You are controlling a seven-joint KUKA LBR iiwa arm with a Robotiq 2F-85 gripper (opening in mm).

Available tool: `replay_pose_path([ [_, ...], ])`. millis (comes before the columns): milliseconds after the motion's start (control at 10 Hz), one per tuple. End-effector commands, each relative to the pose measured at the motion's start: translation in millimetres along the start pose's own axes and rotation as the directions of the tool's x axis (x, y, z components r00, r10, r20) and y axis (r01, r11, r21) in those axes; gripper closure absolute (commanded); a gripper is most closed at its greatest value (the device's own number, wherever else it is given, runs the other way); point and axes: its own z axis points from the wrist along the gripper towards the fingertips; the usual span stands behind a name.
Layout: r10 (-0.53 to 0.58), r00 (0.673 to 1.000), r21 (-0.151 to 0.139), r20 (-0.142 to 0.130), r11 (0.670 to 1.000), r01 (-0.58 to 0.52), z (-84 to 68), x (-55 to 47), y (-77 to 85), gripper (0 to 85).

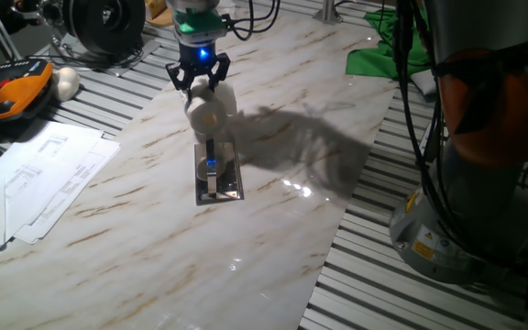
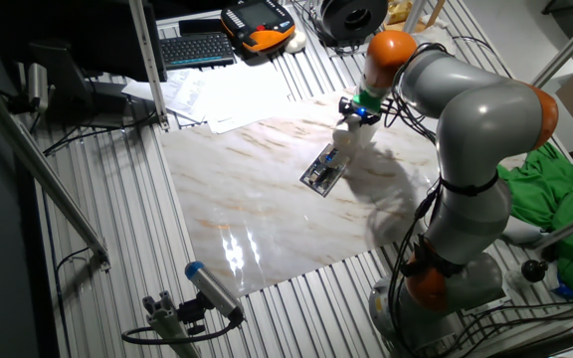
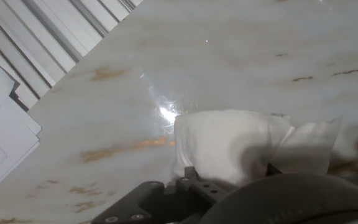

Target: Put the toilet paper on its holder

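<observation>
The jaws (image 1: 200,81) are closed on the toilet paper (image 1: 210,108), carrying it clear of the marble table (image 1: 273,211) with its core end outward, the holder (image 1: 216,174) lying just below, its peg awaiting the core.

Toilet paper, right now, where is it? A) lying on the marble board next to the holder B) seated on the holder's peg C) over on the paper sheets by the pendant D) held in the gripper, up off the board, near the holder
D: the toilet paper sits between the fingers of the gripper, off the board, with the holder bare just in front of it.
</observation>
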Motion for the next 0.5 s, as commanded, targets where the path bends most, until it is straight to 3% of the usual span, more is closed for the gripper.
replay_pose_path([
  [0, -0.005, 1.0, 0.003, -0.001, 1.0, 0.005, 0.0, 0.0, 0.0, 68.0],
  [100, -0.003, 1.0, -0.008, -0.01, 1.0, 0.003, 0.0, 0.0, 0.0, 68.0],
  [400, 0.027, 1.0, -0.017, 0.002, 0.999, -0.027, 1.2, 4.2, 0.2, 68.0],
])
